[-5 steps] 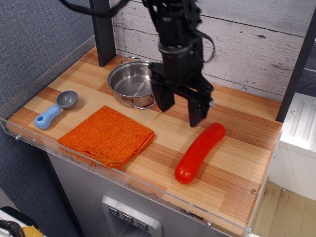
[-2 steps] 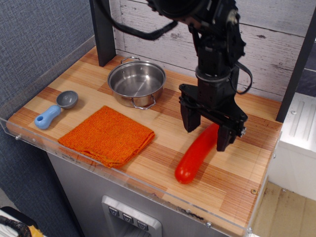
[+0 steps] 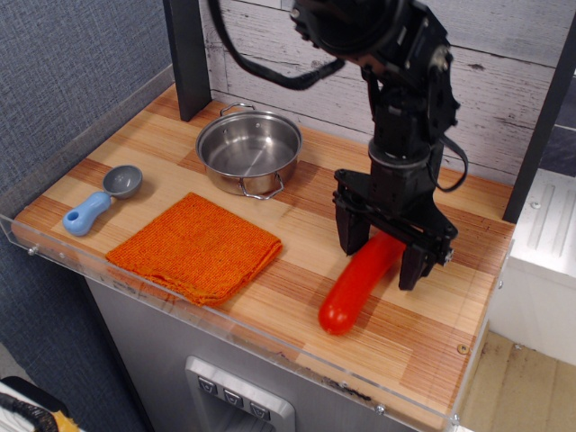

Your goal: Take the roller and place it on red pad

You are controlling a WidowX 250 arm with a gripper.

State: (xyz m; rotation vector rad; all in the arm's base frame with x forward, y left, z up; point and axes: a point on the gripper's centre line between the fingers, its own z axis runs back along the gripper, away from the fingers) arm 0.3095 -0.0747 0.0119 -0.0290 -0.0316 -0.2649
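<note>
The roller is a long glossy red cylinder lying diagonally on the wooden table at the right, its near end toward the front edge. My black gripper is open and lowered over the roller's far end, one finger on each side of it, not closed on it. The red pad is a square orange-red knitted cloth lying flat at the front left of the table, well apart from the roller and the gripper.
A steel pot stands behind the pad. A blue-handled grey scoop lies at the far left. A clear plastic rim runs along the front and right table edges. A dark post stands at the back left.
My gripper has moved right from beside the pot and come down over the roller's far end, still open. The roller, pad, pot and scoop have not moved.
</note>
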